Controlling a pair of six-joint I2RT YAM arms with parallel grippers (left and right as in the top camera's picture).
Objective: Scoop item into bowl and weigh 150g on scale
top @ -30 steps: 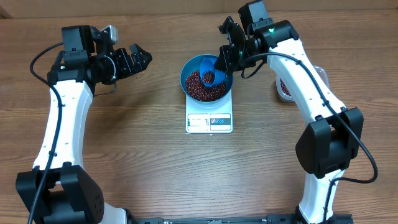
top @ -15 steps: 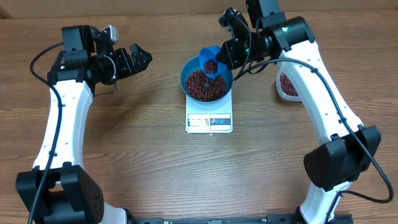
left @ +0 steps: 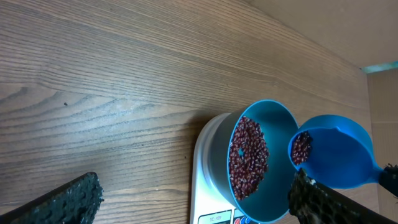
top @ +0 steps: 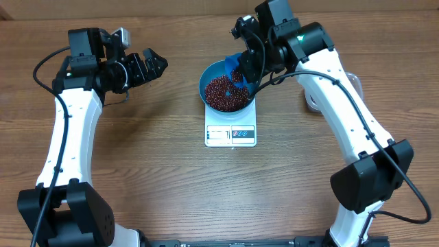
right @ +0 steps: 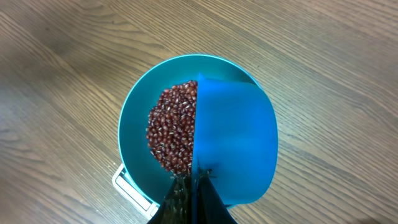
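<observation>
Blue bowl [top: 208, 75] sits on the white scale [top: 230, 135], red-brown beans [top: 225, 94] heaped inside. Over its 1 o'clock rim the right gripper [top: 248, 58] clamps a tilted blue scoop [top: 235, 64], apparently by its hidden handle. At 9 o'clock, well apart, the left gripper [top: 157, 63] gapes empty.

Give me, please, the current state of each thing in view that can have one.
bowl: on the scale, partly filled with beans.
scale: under the bowl, display unreadable.
scoop: tipped above the bowl, a few beans inside.
right gripper: shut on the scoop's handle.
left gripper: open, empty, off to the side of the bowl.
</observation>
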